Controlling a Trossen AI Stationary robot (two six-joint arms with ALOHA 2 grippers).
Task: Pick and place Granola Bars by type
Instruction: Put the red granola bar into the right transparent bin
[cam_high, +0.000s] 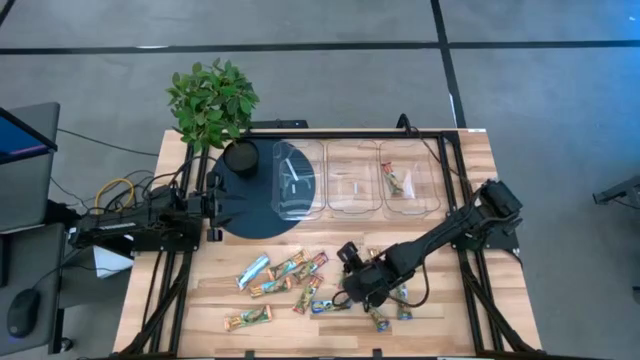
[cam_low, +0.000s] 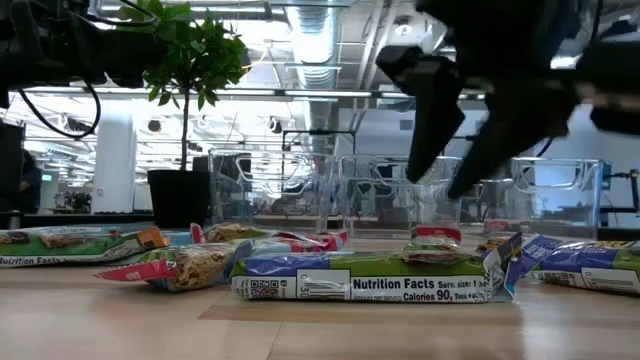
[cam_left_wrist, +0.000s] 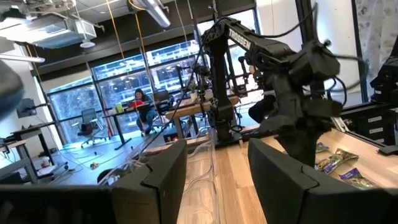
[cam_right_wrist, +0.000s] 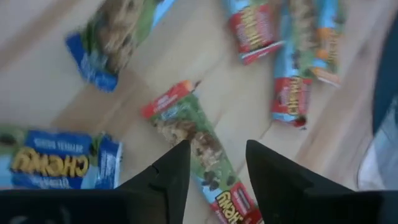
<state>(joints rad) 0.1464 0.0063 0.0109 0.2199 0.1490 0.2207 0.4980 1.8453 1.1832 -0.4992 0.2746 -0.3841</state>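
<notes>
Now the right pincer (cam_right_wrist: 214, 163) hangs over the scattered Granola Bars (cam_high: 300, 283) on the worktop (cam_high: 470, 160), jaws parted and empty, with a green-wrapped bar (cam_right_wrist: 199, 146) lying lengthwise right under the gap between its fingertips; to take it cleanly it should come straight down with one finger on each long edge, squared to the bar's width, and close only once both tips reach the wood. Just beside the pincer lies a blue bar (cam_right_wrist: 59, 160), and past the green one a red bar (cam_right_wrist: 255, 28) and two more overlapping, so a skewed descent could nudge or pinch a neighbour. Well beyond the pincer stand the clear bins (cam_high: 355, 180), one with a bar already inside (cam_high: 398, 181). The left pincer (cam_left_wrist: 214, 168) waits off by the dark round mat (cam_high: 250, 205) and the potted plant (cam_high: 212, 98), jaws apart, holding nothing
</notes>
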